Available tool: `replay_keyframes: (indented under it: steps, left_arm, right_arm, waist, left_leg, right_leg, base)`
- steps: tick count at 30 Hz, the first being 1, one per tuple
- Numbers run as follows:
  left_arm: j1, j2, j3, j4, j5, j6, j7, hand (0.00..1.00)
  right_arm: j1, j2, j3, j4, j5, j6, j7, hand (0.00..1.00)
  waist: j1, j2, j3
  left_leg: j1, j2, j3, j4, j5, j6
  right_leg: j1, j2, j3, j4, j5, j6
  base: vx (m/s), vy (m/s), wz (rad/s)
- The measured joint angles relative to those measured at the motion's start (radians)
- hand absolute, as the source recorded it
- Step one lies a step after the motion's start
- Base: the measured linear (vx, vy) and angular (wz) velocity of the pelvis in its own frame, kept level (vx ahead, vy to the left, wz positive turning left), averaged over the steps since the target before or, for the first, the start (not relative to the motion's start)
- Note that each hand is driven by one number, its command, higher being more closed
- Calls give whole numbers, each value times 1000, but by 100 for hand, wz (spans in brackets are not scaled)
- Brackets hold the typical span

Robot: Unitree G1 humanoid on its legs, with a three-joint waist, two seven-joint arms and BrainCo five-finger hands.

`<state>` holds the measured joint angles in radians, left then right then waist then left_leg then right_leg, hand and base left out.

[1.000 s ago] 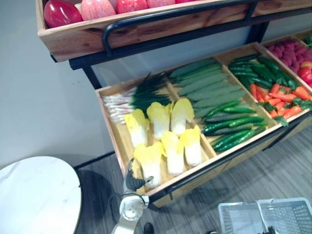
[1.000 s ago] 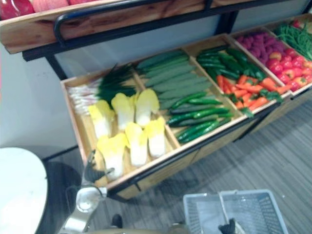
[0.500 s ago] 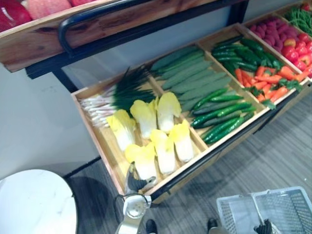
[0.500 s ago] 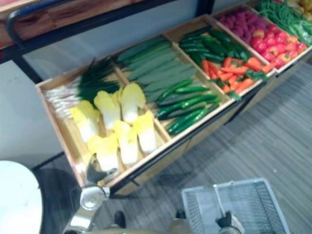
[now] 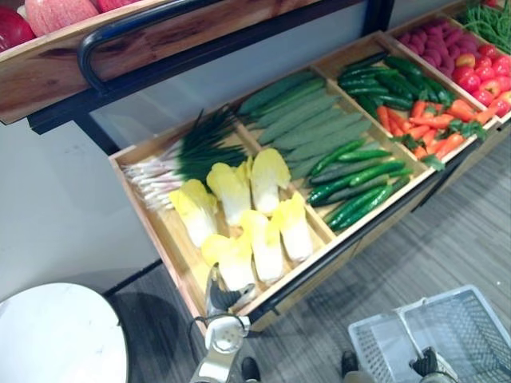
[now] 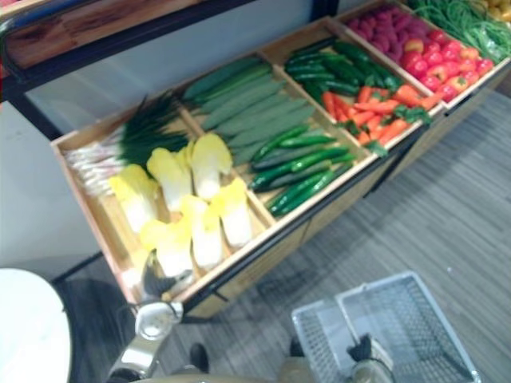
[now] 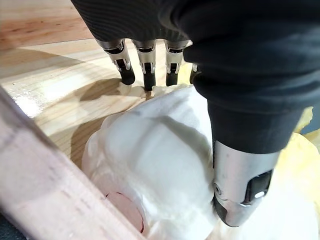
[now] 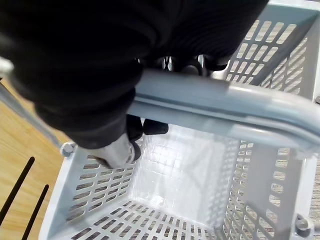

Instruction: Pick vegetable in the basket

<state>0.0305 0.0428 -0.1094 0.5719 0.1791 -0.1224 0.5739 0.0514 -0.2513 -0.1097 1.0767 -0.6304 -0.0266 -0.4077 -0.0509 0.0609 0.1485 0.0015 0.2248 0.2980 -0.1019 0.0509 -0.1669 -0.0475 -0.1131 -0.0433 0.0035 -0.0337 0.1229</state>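
Note:
Several yellow-white napa cabbages (image 5: pixel 263 179) lie in the left wooden crate (image 5: pixel 152 231) of the stall. My left hand (image 5: pixel 217 289) is at that crate's near corner, on the nearest cabbage (image 5: pixel 235 267). In the left wrist view its fingers (image 7: pixel 145 62) reach over the far side of the cabbage's white base (image 7: pixel 150 165) and the thumb (image 7: pixel 240 190) is by the near side, not yet pinching it. The cabbage still rests on the crate floor. My right hand (image 5: pixel 427 363) is curled round the handle (image 8: pixel 225 107) of an empty grey plastic basket (image 5: pixel 471 335) low at the right.
Green onions (image 5: pixel 184 155) lie behind the cabbages, with long green gourds (image 5: pixel 311 120) and cucumbers (image 5: pixel 359 179) in the crate beside them. Carrots (image 5: pixel 431 128) and red fruit (image 5: pixel 463 68) fill crates further right. An upper shelf with apples (image 5: pixel 56 12) overhangs. A white round table (image 5: pixel 56 335) stands at the lower left.
The camera has shifted, so the stall sits further left and more of the basket shows. My left hand stays on the nearest cabbage and my right hand keeps hold of the basket handle.

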Motion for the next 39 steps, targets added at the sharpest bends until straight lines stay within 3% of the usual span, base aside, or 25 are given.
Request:
replay_keyframes:
  steps: [6,22,33,34,39]
  left_arm:
    - [-16,-1,17,51,2,-33,14,100]
    - [-111,-1,106,193,39,-33,52,100]
    - [-122,29,98,195,-19,-33,43,100]
    - [-121,33,89,194,-19,-32,33,0]
    - [-123,42,79,179,-18,-19,6,0]
  right_arm:
    - [-21,3,-1,21,0,-1,0,100]
    - [-35,4,-8,58,1,-7,-1,100]
    - [-28,15,-49,78,2,0,2,100]
    - [-27,16,-52,79,3,0,2,100]
    - [-28,19,-58,78,3,0,9,100]
  waist:
    - [0,0,0]
    - [0,2,1]
    - [-1,0,2]
    - [-2,0,2]
    - [-3,-4,5]
  left_leg:
    - [3,2,3,-1,1,-1]
    - [19,7,26,-1,5,-4]
    - [23,6,17,-1,5,-4]
    - [24,6,11,-1,5,-4]
    - [23,5,-7,-1,4,-5]
  right_leg:
    - [1,3,4,0,1,-1]
    - [2,13,48,-1,5,2]
    - [26,12,31,-11,16,4]
    - [35,12,23,-17,16,4]
    - [47,10,5,-19,15,4]
  base:
    - [0,0,0]
    - [-5,1,-4]
    - [52,1,4]
    - [38,-3,13]
    - [21,-2,10]
